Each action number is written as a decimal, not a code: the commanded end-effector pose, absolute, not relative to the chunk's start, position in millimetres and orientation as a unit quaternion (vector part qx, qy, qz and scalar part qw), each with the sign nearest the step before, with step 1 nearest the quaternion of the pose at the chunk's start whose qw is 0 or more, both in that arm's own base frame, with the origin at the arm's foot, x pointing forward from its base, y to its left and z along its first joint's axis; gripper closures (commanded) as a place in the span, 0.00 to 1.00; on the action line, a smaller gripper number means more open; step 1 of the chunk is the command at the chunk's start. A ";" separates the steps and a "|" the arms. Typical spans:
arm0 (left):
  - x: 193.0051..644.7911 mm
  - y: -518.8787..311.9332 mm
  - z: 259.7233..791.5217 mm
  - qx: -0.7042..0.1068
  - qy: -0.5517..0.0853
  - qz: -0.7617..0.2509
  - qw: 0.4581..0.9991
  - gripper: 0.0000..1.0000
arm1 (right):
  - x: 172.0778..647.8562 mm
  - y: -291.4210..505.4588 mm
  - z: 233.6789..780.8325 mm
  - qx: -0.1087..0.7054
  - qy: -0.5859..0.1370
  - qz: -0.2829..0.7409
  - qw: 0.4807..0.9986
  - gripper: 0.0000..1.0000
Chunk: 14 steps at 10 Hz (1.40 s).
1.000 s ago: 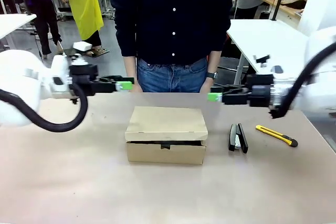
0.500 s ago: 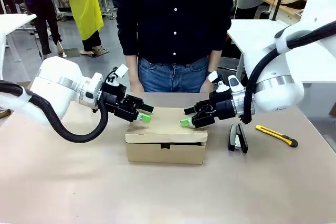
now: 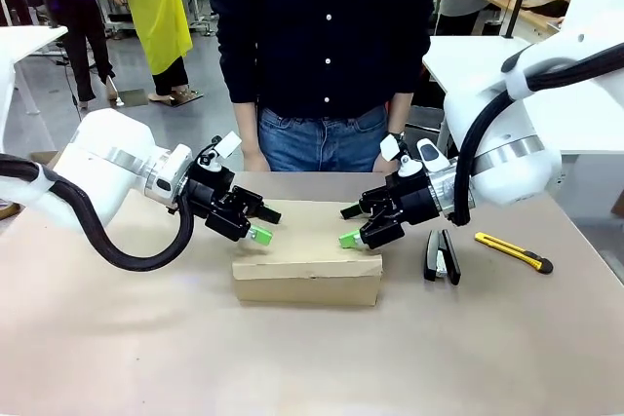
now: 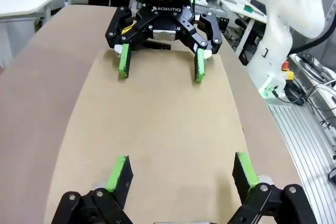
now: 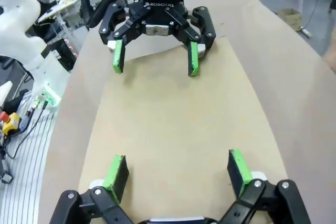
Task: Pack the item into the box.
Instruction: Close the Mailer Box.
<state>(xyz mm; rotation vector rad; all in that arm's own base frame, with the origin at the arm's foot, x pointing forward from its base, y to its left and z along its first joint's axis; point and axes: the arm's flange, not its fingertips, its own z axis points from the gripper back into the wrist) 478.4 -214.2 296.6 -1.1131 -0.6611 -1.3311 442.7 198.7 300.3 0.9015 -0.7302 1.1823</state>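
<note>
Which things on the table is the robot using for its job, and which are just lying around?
For the job: the cardboard box, its lid shut; the left gripper and the right gripper, both open, at that lid.
Just lying about: the black stapler and the yellow utility knife, to the right of the box.

Box [image 3: 307, 284]: inside hidden beneath the closed lid [image 3: 307, 241]. Person [image 3: 322, 36]: cut off below the shoulders by the top edge. Knife [image 3: 514, 251]: markings too small to tell.
</note>
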 end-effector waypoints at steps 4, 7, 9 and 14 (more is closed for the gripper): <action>472.0 -182.0 309.3 -0.490 -0.352 -0.539 0.588 0.00 | 431.9 166.6 317.1 0.408 -0.397 0.487 0.662 0.00; 446.4 -131.0 351.7 -0.528 -0.353 -0.455 0.624 0.00 | 409.9 79.2 377.4 0.458 -0.390 0.294 0.743 0.00; 435.4 -78.1 361.9 -0.542 -0.329 -0.389 0.668 0.00 | 383.3 20.9 388.5 0.499 -0.340 0.189 0.774 0.00; 432.6 -35.1 353.4 -0.540 -0.321 -0.332 0.704 0.00 | 389.3 -20.3 382.1 0.513 -0.342 0.132 0.776 0.00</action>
